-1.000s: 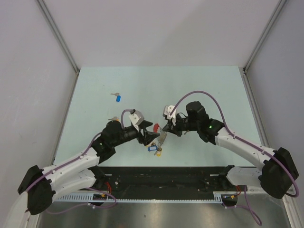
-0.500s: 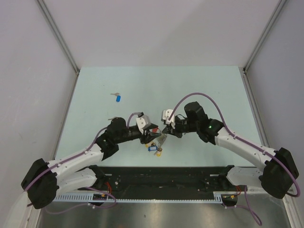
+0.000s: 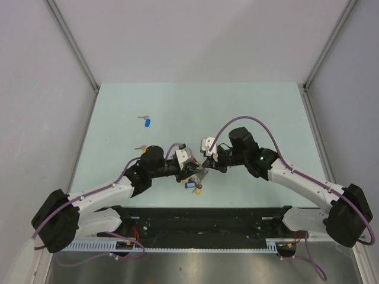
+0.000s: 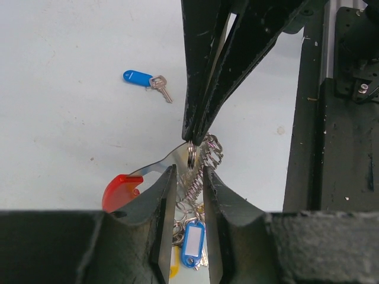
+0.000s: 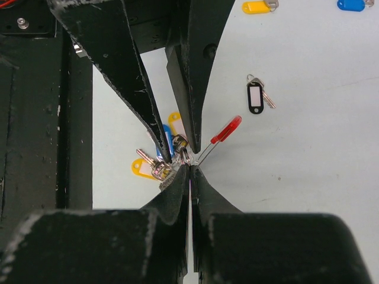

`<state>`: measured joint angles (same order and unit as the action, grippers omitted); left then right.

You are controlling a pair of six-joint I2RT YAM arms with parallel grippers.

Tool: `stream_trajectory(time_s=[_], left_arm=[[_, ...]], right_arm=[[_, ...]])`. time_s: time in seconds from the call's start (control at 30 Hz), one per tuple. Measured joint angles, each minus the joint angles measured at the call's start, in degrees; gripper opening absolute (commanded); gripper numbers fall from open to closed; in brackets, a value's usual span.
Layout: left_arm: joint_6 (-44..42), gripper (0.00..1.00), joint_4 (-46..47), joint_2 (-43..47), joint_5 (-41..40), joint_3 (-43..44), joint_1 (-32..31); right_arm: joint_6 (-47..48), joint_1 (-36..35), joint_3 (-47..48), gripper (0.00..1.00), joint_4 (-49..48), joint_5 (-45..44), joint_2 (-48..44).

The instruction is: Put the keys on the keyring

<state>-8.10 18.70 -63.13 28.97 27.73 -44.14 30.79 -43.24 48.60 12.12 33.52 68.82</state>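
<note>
My two arms meet low over the pale green tabletop (image 3: 266, 112), just inside the middle of its near edge. The keyring (image 5: 207, 148) is there, between them. Its long axis runs on a slant: the thin silver wire starts at the right fingers (image 5: 189, 177) and leads to the thick red arc (image 4: 121, 188), which points toward the far left corner.

The right fingers are pressed together, pinching the silver wire at its near end. The left fingers (image 4: 170, 180) reach in from the opposite side and stand narrowly apart, one on each side of the silver band and a small cluster of rings. I cannot tell whether they press on the metal or only straddle it.

A bunch of the keys (image 4: 193, 241) hangs from the ring toward the near edge, blue and yellow tags lowest, the blades mostly hidden behind the fingers.

Well apart, toward the far left corner, a blue-tagged key (image 3: 147, 122) lies flat on its own, tag nearer to me, blade pointing away. The right wrist view shows a black-tagged key (image 5: 256, 96) lying beyond the ring, and a yellow-tagged key (image 5: 257, 7) farther out, cut off at the picture's edge.
</note>
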Motion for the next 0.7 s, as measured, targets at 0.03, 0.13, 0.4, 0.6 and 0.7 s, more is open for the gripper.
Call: stream_trajectory(time_s=[0.03, 0.13, 0.4, 0.6, 0.7], left_arm=[[0.0, 0.29, 0.0, 0.0, 0.0, 0.0, 0.0], [0.1, 0.32, 0.0, 0.0, 0.3, 0.2, 0.0], [0.2, 0.3, 0.0, 0.6, 1.5, 0.9, 0.0], [0.5, 0.17, 0.0, 0.6, 1.7, 1.0, 0.0], [0.6, 0.11, -0.1, 0.6, 1.7, 1.0, 0.0]], right_arm=[[0.1, -0.1, 0.0, 0.0, 0.1, 0.0, 0.0], [0.3, -0.2, 0.1, 0.0, 0.3, 0.0, 0.0], [0.8, -1.0, 0.7, 0.0, 1.2, -0.1, 0.4], [0.8, -1.4, 1.3, 0.0, 1.7, -0.1, 1.0], [0.8, -1.6, 1.6, 0.0, 1.8, -0.3, 1.2]])
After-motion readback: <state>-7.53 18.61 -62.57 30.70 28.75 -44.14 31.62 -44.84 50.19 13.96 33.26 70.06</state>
